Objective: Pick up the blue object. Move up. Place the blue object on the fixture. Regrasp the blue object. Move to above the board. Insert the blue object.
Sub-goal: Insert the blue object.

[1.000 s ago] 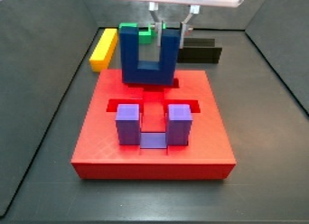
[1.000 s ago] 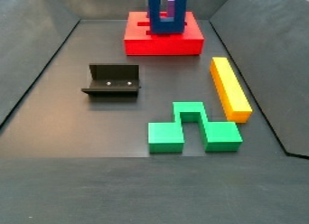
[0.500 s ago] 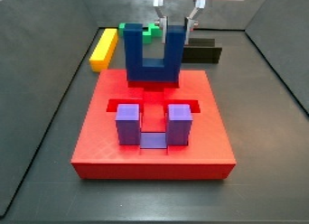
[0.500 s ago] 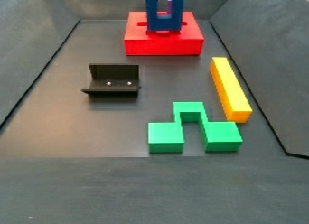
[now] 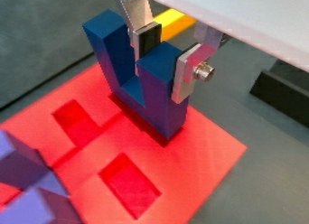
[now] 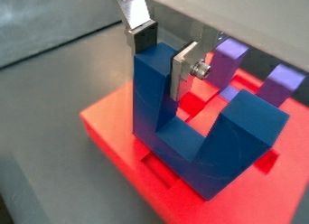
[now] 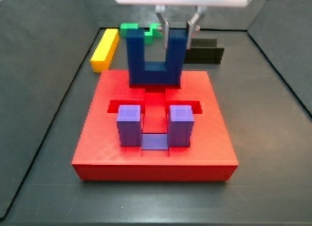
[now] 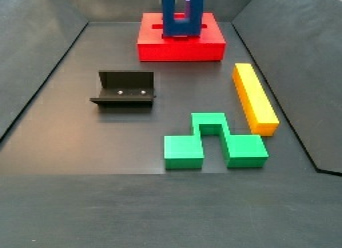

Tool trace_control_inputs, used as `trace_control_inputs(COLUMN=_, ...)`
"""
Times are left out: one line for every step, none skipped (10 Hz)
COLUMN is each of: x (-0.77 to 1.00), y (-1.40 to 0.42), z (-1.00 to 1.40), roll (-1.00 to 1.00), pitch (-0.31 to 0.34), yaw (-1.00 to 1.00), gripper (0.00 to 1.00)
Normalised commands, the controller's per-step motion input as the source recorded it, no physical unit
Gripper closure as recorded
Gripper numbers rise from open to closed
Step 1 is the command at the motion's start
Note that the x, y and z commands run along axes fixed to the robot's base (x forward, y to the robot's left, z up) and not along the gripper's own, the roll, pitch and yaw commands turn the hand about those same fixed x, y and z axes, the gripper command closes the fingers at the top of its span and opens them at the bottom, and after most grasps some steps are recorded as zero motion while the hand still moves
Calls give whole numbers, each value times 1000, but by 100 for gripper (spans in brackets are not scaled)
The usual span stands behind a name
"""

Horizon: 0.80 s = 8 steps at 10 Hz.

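Note:
The blue object (image 7: 156,66) is a dark-blue U with its prongs up, over the far end of the red board (image 7: 98,129). My gripper (image 7: 178,27) comes down from above and is shut on one prong. In both wrist views the silver fingers (image 5: 186,72) (image 6: 182,70) press that prong from two sides, with the gripper (image 5: 167,58) (image 6: 163,58) at its top. The blue object's (image 5: 135,88) (image 6: 200,137) base is level with the board's (image 5: 182,155) (image 6: 115,119) top; whether it touches is unclear. The black fixture (image 8: 124,89) stands empty on the floor, far from the blue object (image 8: 183,17).
A purple U-shaped block (image 7: 155,126) sits upright in the board's near part. A yellow bar (image 8: 254,95) and a green notched block (image 8: 211,140) lie on the floor beside the fixture. Dark walls enclose the floor.
The gripper and the blue object shifted slightly sideways over the board's far end. The grip is unchanged and everything else stayed put.

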Motion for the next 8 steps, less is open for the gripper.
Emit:
trace_control_inputs(x=23, y=86, z=-14, roll=-31, pitch=0, yaw=0, gripper=100)
trace_control_inputs(x=0, y=0, z=0, roll=-4, pitch=-51, yaw=0, gripper=100)
trace_control_inputs(x=0, y=0, z=0, roll=0, pitch=-24, yaw=0, gripper=100)
trace_control_inputs(x=-57, y=0, z=34, roll=-29, pitch=-43, yaw=0, gripper=100)
trace_control_inputs(x=-257, y=0, z=263, roll=-157, pitch=-170, yaw=-26, gripper=100)
trace_control_inputs(x=-286, y=0, z=420, roll=-223, pitch=-236, yaw=-49, gripper=100)
trace_control_inputs(x=-140, y=-49, z=449, roll=-217, pitch=-229, yaw=-9, gripper=100)
trace_control_inputs(x=0, y=-54, z=369, roll=-167, pitch=-179, yaw=0, gripper=100)
